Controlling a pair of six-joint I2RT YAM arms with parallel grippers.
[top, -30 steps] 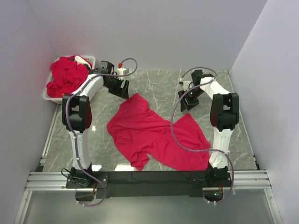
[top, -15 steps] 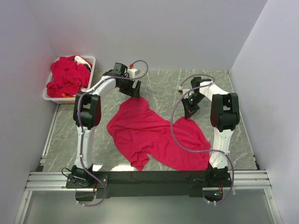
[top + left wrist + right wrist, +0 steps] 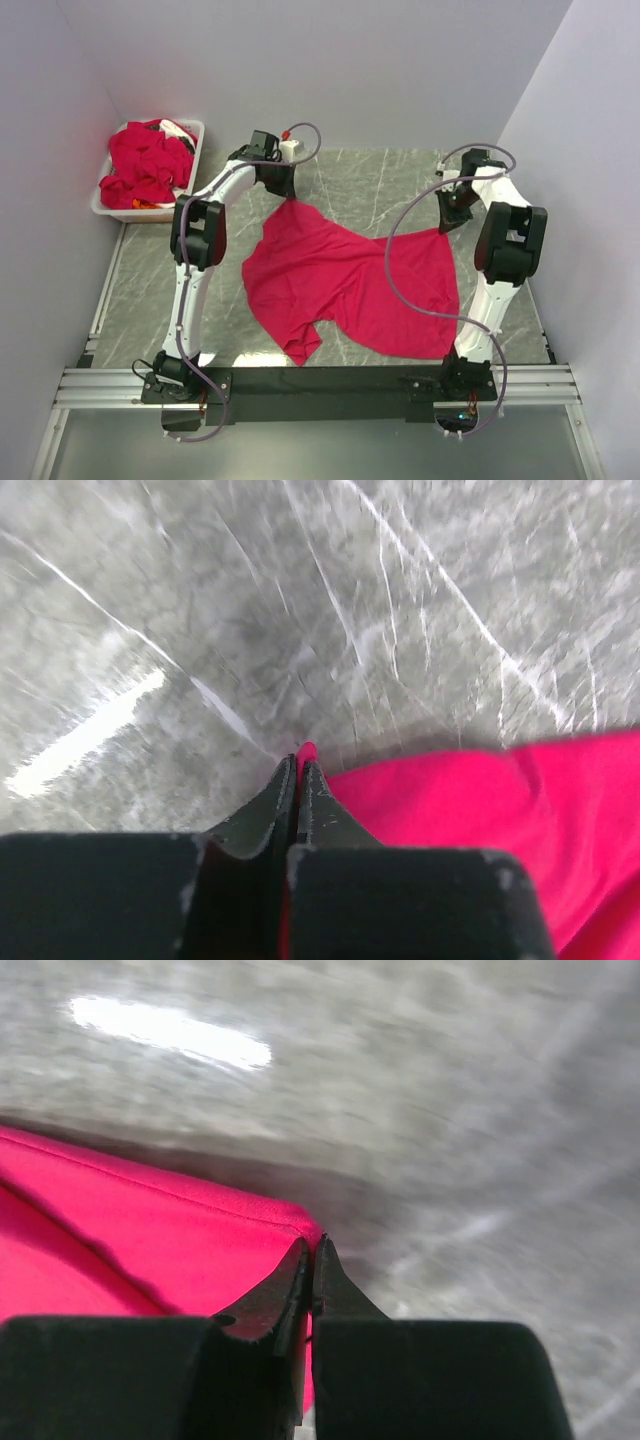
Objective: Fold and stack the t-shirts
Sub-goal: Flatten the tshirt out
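Both arms have moved right since a second ago, spreading the crimson-red short-sleeved t-shirt [image 3: 350,285] wider across the grey marble-patterned table [image 3: 380,180]. Left gripper [image 3: 287,197], at the shirt's far left corner, has its black fingers pressed together with a tip of red cloth pinched between them. Right gripper [image 3: 447,222], at the far right corner, is likewise closed on a hemmed edge of the same shirt. The shirt lies mid-table, its far edge stretched between the two grippers and its near part rumpled. More crimson t-shirts [image 3: 145,165] sit heaped in a white rectangular plastic bin [image 3: 197,127] at the far left.
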